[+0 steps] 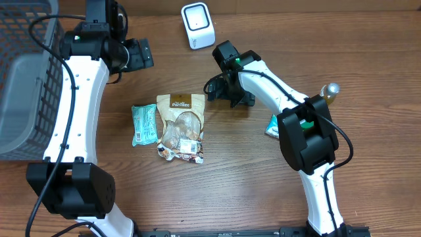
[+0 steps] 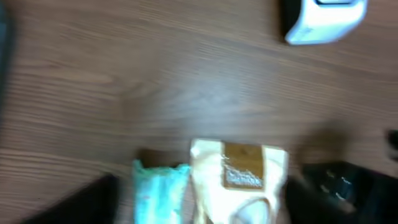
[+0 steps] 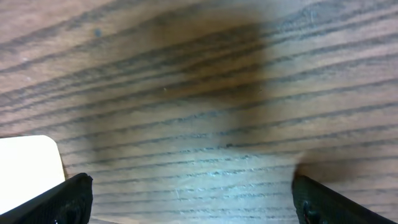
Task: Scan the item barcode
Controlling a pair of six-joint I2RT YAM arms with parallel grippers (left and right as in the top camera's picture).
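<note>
Since the right end effector (image 1: 227,94) hangs low over the tabletop (image 1: 263,191) with its two fingers (image 3: 68,199) wide apart and only bare wood between them, we read it as open and holding nothing. The bag (image 1: 181,128), which we take for the item to scan, lies flat just beside this end effector, on the side toward the left arm. In the right wrist view only a pale corner shows next to one finger, and it seems to be the bag. We think the end effector is placed there to come at the edge of the bag, because a flat bag offers no other part to pinch. The scanner (image 1: 197,25) stands beyond the end effector, away from the robot, near but apart, so a lifted bag would have a short way to it. We see a barcode on the upper face.

The left end effector (image 1: 138,54) is well apart from the bag, on its far side. Its wrist view is blurred, but we can tell that it is open. A packet (image 1: 143,124) lies just beside the bag, on the side away from the right end effector. A basket (image 1: 20,72) stands outward of the left arm.
</note>
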